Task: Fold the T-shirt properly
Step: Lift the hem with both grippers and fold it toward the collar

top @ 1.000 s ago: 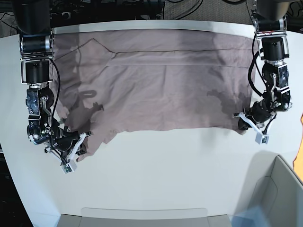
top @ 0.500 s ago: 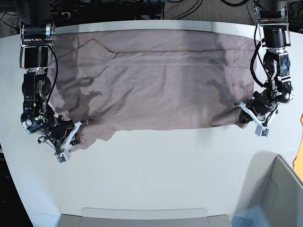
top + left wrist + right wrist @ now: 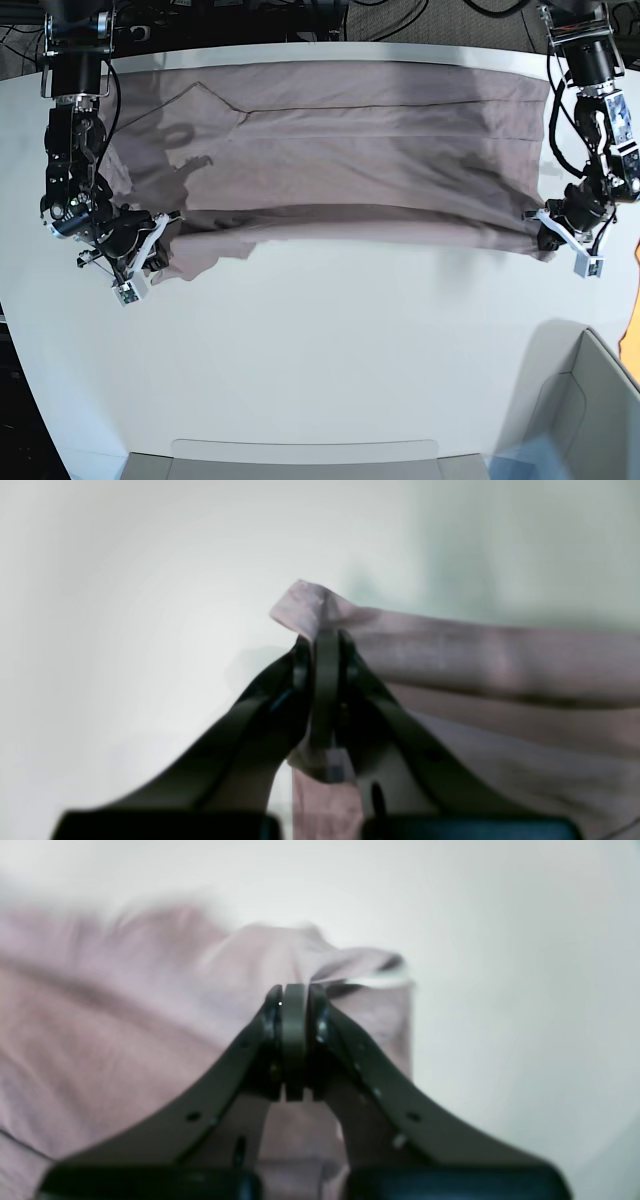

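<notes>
**Claw grip on both near corners of garment**

Claw state, left (image 3: pixel 325 645): jaws pressed together on a corner of the T-shirt (image 3: pixel 340 150), with a small tab of mauve cloth standing up past the tips. In the base view this claw (image 3: pixel 548 232) sits at the picture's right, at the near right end of the cloth.

Claw state, right (image 3: pixel 294 1000): jaws likewise pinched on a bunched fold of the same cloth. In the base view it (image 3: pixel 158 238) sits at the left, with a loose flap hanging beside it.

Garment position — spread wide across the far half of the white tabletop (image 3: pixel 330 360), reaching the far edge. Its near edge runs from claw to claw, slightly rolled. Wrist views are somewhat blurred, but the cloth at the pinch points can be seen.

A pale bin (image 3: pixel 590 400) stands at the near right corner, well apart from the cloth.
</notes>
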{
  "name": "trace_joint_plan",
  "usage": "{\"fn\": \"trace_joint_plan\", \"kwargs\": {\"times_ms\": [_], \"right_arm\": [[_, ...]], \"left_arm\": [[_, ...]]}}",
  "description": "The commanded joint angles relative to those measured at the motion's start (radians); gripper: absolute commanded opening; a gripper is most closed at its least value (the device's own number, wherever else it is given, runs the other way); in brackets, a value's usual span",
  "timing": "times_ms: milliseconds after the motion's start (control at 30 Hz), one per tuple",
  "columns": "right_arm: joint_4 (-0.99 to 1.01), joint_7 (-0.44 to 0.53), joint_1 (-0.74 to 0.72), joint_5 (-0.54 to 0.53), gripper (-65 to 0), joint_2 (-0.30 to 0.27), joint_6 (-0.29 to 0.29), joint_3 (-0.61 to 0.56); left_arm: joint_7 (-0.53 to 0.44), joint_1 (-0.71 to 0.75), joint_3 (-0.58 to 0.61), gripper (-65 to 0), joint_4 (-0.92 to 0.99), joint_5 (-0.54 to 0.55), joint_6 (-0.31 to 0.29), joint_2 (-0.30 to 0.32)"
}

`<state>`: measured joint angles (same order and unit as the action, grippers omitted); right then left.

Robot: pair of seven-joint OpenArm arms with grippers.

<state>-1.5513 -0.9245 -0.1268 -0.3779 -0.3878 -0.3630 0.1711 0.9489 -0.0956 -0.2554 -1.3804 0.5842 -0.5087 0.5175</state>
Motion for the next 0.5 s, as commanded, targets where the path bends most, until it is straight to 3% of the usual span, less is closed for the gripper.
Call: {"fn": "trace_joint_plan", "kwargs": {"times_ms": [0,233,467], "right_arm": [[-0.033,0.017,-0.007,-0.005,-65.0,-0.02,0.0,0.018],[-0.136,-0.035,0.082,-0.005,-65.0,-0.024,0.0,0.034],[-0.226,-0.061,0.174,-0.031,-65.0,-0.024,0.0,0.132]], "left_arm": [[-0.006,-0.003,-0.003,-65.0,-0.026,0.01,-0.003,0.016],[0.008,0.079,-0.014,-65.0,-0.095,0.01,-0.003,0.019],[0.012,0.155,-0.014,-65.0,-0.185,0.01,-0.003,0.017]]}}
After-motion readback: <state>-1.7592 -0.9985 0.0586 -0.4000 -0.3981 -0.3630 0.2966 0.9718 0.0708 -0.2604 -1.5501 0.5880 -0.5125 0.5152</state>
